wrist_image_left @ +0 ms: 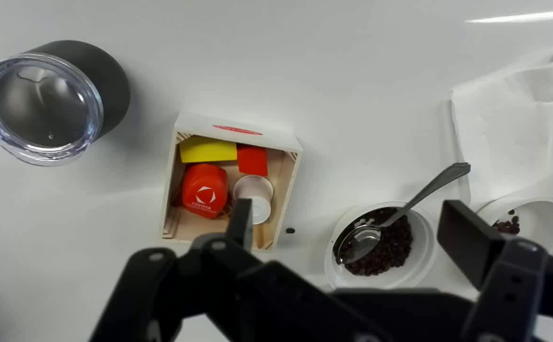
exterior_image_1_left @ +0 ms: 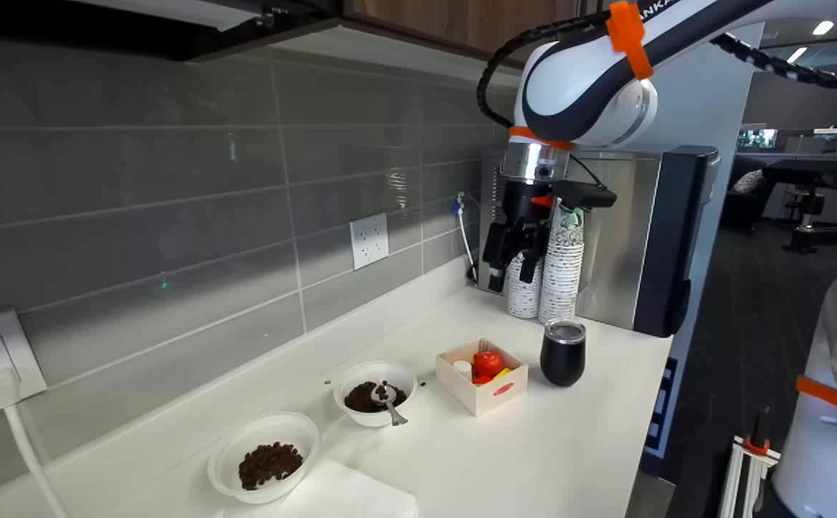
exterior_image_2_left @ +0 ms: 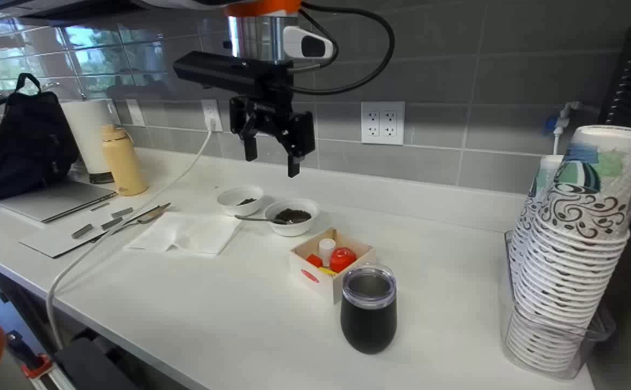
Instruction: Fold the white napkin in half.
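Observation:
The white napkin (exterior_image_2_left: 185,234) lies on the white countertop in front of the small white bowls, with a raised wrinkle in it. In an exterior view only part of it (exterior_image_1_left: 343,493) shows, cut by the bottom edge. In the wrist view it (wrist_image_left: 504,128) is at the right, cut by the frame edge. My gripper (exterior_image_2_left: 272,160) is open and empty, high above the counter, and apart from the napkin. It also shows in an exterior view (exterior_image_1_left: 512,272). In the wrist view its fingers (wrist_image_left: 352,225) stand wide apart, with a bowl visible far below between them.
A bowl with a spoon (exterior_image_2_left: 292,216) and another bowl (exterior_image_2_left: 240,200) stand beside the napkin. A wooden box (exterior_image_2_left: 315,281) with toy pieces and a black tumbler (exterior_image_2_left: 368,319) stand nearby. Stacked paper cups (exterior_image_2_left: 570,260), a fork (exterior_image_2_left: 153,214) and a cable (exterior_image_2_left: 93,249) also lie around.

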`<state>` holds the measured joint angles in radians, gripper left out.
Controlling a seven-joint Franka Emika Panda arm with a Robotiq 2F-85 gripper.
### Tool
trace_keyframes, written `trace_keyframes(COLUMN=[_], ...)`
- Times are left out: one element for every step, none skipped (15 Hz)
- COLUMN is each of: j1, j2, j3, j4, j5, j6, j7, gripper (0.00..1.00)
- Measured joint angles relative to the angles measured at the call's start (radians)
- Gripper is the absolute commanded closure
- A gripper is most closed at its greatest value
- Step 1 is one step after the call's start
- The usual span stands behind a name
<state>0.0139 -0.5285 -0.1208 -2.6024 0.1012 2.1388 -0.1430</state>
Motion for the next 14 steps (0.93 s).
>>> trace_keyframes(j1=[0.0,0.0,0.0,-0.001,-0.001,0.002,0.012,0.03,0.053,0.079,0.106,0.133,0.16,0.187], j2=[0.0,0.0,0.0,0.0,0.001,0.003,0.007,0.011,0.015,0.017,0.021,0.025,0.03,0.038], j3=[0.0,0.0,0.0,0.001,0.003,0.01,0.018,0.029,0.048,0.072,0.102,0.135,0.17,0.203], j4=[0.0,0.0,0.0,0.0,0.0,-0.001,-0.002,-0.005,-0.011,-0.02,-0.03,-0.039,-0.047,-0.053], j5=[0.0,0.0,0.0,0.0,0.0,0.001,0.005,0.012,0.023,0.035,0.045,0.055,0.068,0.078], j6=[0.0,0.0,0.0,0.0,0.0,0.0,0.0,0.0,0.003,0.015,0.03,0.047,0.069,0.097], j7=[0.0,0.0,0.0,0.0,-0.002,-0.01,-0.023,-0.037,-0.042,-0.042,-0.039,-0.031,-0.02,-0.004], gripper=[0.0,0.0,0.0,0.0,0.0,0.0,0.0,0.0,0.0,0.0,0.0,0.0,0.0,0.0])
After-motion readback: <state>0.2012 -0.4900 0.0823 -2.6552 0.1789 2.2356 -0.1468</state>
